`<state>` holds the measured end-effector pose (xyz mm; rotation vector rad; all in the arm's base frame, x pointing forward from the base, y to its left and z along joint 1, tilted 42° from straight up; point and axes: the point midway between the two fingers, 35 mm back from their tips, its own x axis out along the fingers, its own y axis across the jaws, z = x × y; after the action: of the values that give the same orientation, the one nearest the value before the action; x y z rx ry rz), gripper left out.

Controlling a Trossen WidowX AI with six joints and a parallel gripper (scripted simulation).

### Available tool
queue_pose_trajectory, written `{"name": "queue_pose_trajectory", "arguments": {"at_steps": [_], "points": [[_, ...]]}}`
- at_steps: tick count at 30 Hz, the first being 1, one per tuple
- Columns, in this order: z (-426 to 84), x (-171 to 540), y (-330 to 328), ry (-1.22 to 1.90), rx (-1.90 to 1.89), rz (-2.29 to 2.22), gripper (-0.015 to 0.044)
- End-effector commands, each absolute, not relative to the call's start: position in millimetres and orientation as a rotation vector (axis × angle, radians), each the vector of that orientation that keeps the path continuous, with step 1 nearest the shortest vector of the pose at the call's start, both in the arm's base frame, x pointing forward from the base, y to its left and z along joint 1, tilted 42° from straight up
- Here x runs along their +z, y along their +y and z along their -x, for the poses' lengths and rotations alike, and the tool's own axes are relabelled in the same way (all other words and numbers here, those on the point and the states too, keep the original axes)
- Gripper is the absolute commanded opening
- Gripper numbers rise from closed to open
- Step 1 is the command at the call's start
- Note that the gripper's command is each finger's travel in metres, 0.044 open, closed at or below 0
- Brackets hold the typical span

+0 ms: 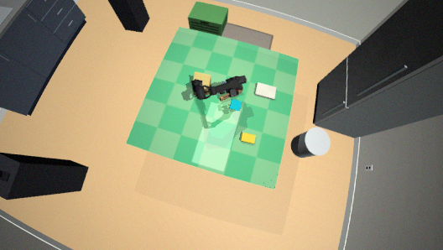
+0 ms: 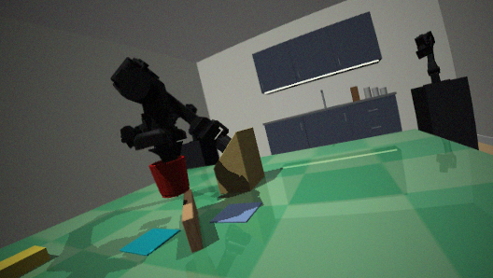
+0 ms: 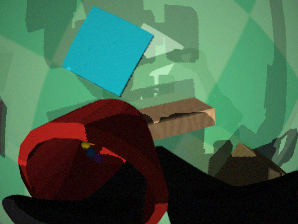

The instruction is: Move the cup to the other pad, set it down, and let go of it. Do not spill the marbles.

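The green checkered table (image 1: 180,134) carries cyan pad (image 1: 236,105), yellow block (image 1: 248,138), white slab (image 1: 265,90).

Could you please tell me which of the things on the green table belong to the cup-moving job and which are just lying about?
Part of the job:
- red cup, held in the gripper
- marbles inside it
- cyan pad
- blue-grey pad

Just lying about:
- upright wooden slat
- tan wedge block
- yellow block
- white block
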<state>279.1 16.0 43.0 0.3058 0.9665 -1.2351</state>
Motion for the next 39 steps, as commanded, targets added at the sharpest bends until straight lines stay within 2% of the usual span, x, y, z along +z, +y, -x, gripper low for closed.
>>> {"name": "queue_pose_trajectory", "arguments": {"at_steps": [1,26,39], "points": [[-288,52,9,0.959,-1.231,-0.304,0.0],[-325,89,-26,0.955,-1.232,-0.303,0.0],[-326,78,-35,0.954,-1.232,-0.303,0.0]]}}
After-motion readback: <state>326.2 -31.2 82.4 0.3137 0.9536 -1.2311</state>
